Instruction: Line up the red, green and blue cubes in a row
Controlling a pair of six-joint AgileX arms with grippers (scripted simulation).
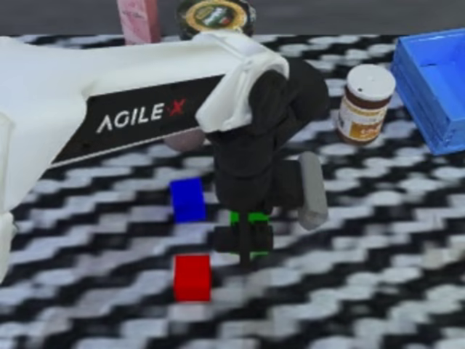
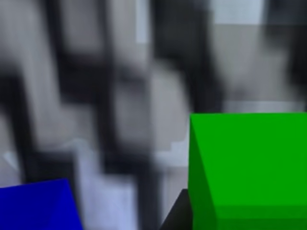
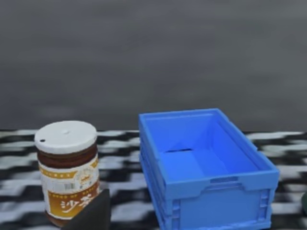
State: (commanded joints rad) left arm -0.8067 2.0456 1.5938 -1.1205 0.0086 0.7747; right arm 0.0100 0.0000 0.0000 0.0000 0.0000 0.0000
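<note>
from above, the left gripper (image 1: 244,238) is seen clamped on the green cube (image 1: 250,217), right of the blue cube (image 1: 188,199) and red cube (image 1: 192,277). at the left wrist, green appears rigid, light, best held by opposite flat faces. the right wrist view shows only a jar (image 3: 67,170) and crate (image 3: 211,184).

Table (image 1: 392,291): black, grey and white woven zigzag pattern.
Red cube (image 1: 192,277): bright plain red.
Green cube (image 1: 249,217): bright plain green.
Blue cube (image 1: 188,199): deep plain blue.
Crate (image 1: 434,80): lighter blue, far right.
Jar (image 1: 365,102): white lid, brown contents, white and orange-brown label.
Left arm (image 1: 109,109): white shell, black panel with white "AGILE" lettering and a red X.
Left hand (image 1: 247,240): black.
Pink block (image 1: 139,20): pale pink, far edge.
</note>
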